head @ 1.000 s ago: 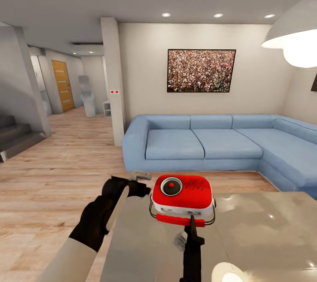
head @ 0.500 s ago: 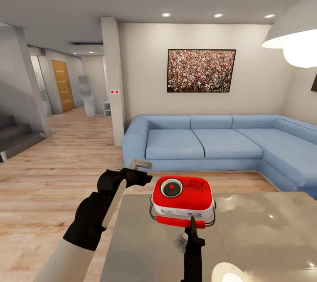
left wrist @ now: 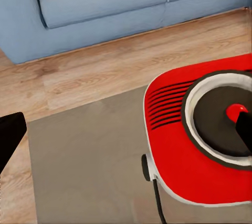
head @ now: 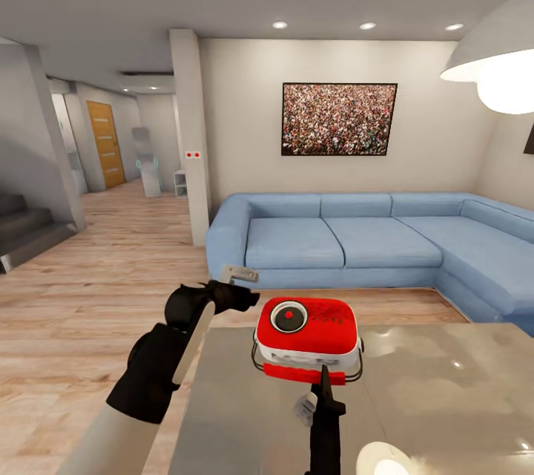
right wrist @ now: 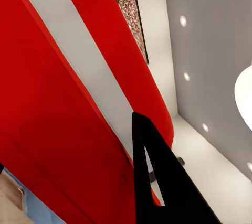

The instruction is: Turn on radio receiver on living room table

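The radio receiver (head: 306, 330) is at the far left corner of the table (head: 445, 393), a rounded red and white box with a dark round dial, ribbed vents and a thin wire handle. The tabletop is glossy grey and mirrors the lamp. The left gripper (head: 236, 283) hangs at about ten o'clock from the radio, just off the table's far edge over the wood-plank floor (head: 89, 297); its wrist view shows one dark finger (left wrist: 10, 135) far from the other over the dial, so the jaws stand apart, holding nothing. The right gripper (head: 324, 378) points at the radio's near face from six o'clock; I cannot tell how its jaws stand. Bare tabletop stretches toward three o'clock. The blue sofa (head: 356, 241) lies beyond.
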Available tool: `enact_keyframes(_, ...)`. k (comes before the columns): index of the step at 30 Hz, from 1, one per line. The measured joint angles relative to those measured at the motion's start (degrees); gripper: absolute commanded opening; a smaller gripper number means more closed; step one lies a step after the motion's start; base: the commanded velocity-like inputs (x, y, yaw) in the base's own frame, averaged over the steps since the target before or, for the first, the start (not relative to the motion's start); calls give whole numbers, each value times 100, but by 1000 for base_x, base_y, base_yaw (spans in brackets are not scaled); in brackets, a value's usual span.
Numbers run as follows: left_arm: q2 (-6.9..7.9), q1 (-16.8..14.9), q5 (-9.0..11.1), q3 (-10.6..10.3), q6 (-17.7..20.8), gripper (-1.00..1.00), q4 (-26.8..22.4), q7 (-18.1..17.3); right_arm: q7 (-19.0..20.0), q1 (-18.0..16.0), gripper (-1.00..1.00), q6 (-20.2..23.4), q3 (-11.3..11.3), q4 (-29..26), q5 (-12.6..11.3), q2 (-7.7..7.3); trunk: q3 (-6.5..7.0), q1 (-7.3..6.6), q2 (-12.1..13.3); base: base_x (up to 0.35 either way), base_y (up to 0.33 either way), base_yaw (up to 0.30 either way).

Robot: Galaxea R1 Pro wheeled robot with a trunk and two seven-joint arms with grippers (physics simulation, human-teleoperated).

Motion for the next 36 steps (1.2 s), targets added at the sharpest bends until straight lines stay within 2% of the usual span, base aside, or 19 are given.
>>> enact_keyframes(3, -4, 0, 12, -134, 0, 100, -35, -1, 0, 0, -100, 0, 1, 0, 0, 0, 0, 0, 0, 0, 0, 0)
enact_keyframes(14, -5, 0, 130, -353, -1, 100, -94, -1, 0, 0, -100, -2, 0, 0, 0, 0, 0, 0, 0, 0, 0, 0)
enact_keyframes(27, -50, 0, 502, -417, -15, 100, -117, -13, 2, 0, -100, -9, 1, 0, -1, 0, 0, 0, 0, 0, 0, 0)
enact_keyframes(36, -62, 0, 669, -442, -31, 100, -116, -27, 1, 1, -100, -151, 7, -1, 2, 0, 0, 0, 0, 0, 0, 0)
